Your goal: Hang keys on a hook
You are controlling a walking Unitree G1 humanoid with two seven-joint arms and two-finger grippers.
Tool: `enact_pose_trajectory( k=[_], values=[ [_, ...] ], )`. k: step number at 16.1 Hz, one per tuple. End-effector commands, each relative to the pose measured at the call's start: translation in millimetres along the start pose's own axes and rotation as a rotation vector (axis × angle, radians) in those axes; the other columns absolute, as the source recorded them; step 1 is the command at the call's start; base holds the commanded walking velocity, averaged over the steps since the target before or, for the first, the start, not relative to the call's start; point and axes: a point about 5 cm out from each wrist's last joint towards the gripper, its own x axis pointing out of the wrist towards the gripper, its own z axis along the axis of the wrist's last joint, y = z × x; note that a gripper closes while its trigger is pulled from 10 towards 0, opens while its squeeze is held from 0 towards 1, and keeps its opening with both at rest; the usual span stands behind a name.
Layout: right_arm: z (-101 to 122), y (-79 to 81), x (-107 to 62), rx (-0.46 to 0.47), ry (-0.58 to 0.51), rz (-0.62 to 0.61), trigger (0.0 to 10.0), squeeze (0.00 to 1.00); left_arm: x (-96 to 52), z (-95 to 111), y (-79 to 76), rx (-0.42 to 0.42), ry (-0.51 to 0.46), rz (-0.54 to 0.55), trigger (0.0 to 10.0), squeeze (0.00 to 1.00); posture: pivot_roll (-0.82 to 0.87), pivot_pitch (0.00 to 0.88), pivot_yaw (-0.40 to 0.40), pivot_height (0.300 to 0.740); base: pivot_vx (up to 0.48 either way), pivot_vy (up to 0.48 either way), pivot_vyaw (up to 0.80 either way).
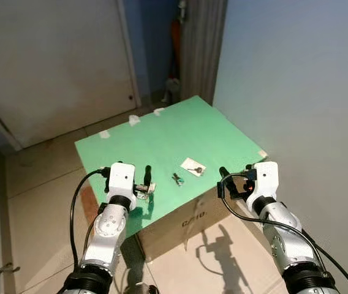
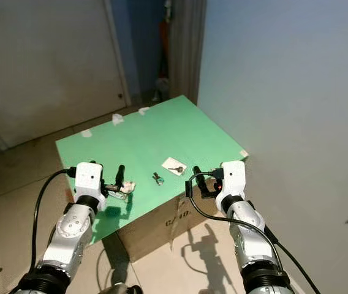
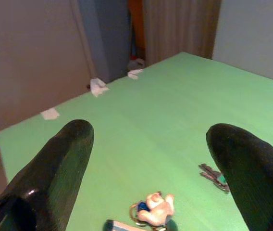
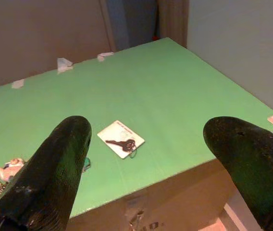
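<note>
Tools (image 1: pixel 147 177) (image 1: pixel 223 179) spread wide, over green box (image 1: pixel 174 131)

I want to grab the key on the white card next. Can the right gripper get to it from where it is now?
Probably yes. The right gripper is open and hovers at the near edge of the green board, with the key on the white card just ahead between its fingers. Nothing stands between them.

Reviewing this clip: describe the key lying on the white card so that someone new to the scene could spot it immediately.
Start at the green board that tops the cardboard box by the blue wall. Near its front edge lie three small key items in a row. The dark key is the one nearest the right claw, and the only one resting on a white card; the others lie directly on the green.
</note>
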Motion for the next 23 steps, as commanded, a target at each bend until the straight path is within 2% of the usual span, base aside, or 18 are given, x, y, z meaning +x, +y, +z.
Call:
enact_pose_trajectory(
  k=[1,2,3,7,8,10,13,17,18,19,23],
  values=[
    [1.0,-0.1,1.7,0.006,0.006,-0.005,10.0,0.0,1.1,0.4,0.9,-0.01,0.011,-0.004,10.0,1.0,-0.2,0.027,0.065,0.74,0.0,0.0,0.0],
    [0.8,0.7,1.3,-0.003,0.005,0.0,10.0,0.0,1.1,1.4,-0.4,-0.01,0.003,-0.015,10.0,1.0,-0.2,0.028,0.067,0.74,0.0,0.0,0.0],
    [0.7,1.7,1.1,-0.011,0.003,0.006,10.0,0.0,1.6,2.9,0.3,-0.006,-0.003,-0.006,10.0,0.0,-0.2,0.03,0.067,0.74,0.0,0.0,0.0],
    [0.9,3.9,1.5,-0.001,-0.002,0.013,10.0,0.0,6.0,7.8,-0.8,0.006,-0.015,-0.012,10.0,0.0,-0.2,0.029,0.072,0.74,0.0,0.0,0.0],
    [0.8,4.0,1.4,-0.001,-0.001,0.013,10.0,0.0,6.3,7.8,-1.6,-0.034,-0.008,-0.024,10.0,0.0,-0.2,0.031,0.073,0.74,0.0,0.0,0.0],
    [-0.3,4.0,0.3,-0.002,0.001,0.013,10.0,0.0,6.9,7.3,1.7,-0.013,-0.004,-0.006,10.0,0.0,-0.2,0.033,0.074,0.74,0.476,0.0,0.0],
    [-0.9,5.2,0.5,-0.003,0.002,0.016,10.0,0.0,11.2,10.5,-4.2,0.024,-0.006,-0.034,10.0,0.0,-0.2,0.036,0.077,0.74,0.48,0.0,0.0],
    [-3.1,7.5,0.0,-0.003,0.007,0.022,10.0,0.0,14.3,11.7,-7.1,0.014,0.002,-0.047,10.0,0.0,-0.21,0.02,0.085,0.74,0.48,0.0,0.0],
    [-3.8,7.4,-0.3,-0.004,0.01,0.023,10.0,0.0,15.6,10.6,-5.0,0.043,0.016,-0.012,10.0,0.0,-0.21,0.016,0.086,0.74,0.0,0.0,0.0],
    [-4.5,6.1,-1.4,-0.005,0.015,0.026,10.0,0.0,18.0,9.1,-1.7,0.001,0.039,0.028,10.0,0.0,-0.22,0.012,0.081,0.74,0.0,0.0,0.0],
    [-7.1,-7.1,-16.1,-0.024,0.049,0.067,10.0,0.0,21.9,-3.9,15.1,-0.037,0.129,0.14,10.0,0.0,-0.23,0.035,0.047,0.74,0.0,0.0,0.0]
  ],
)
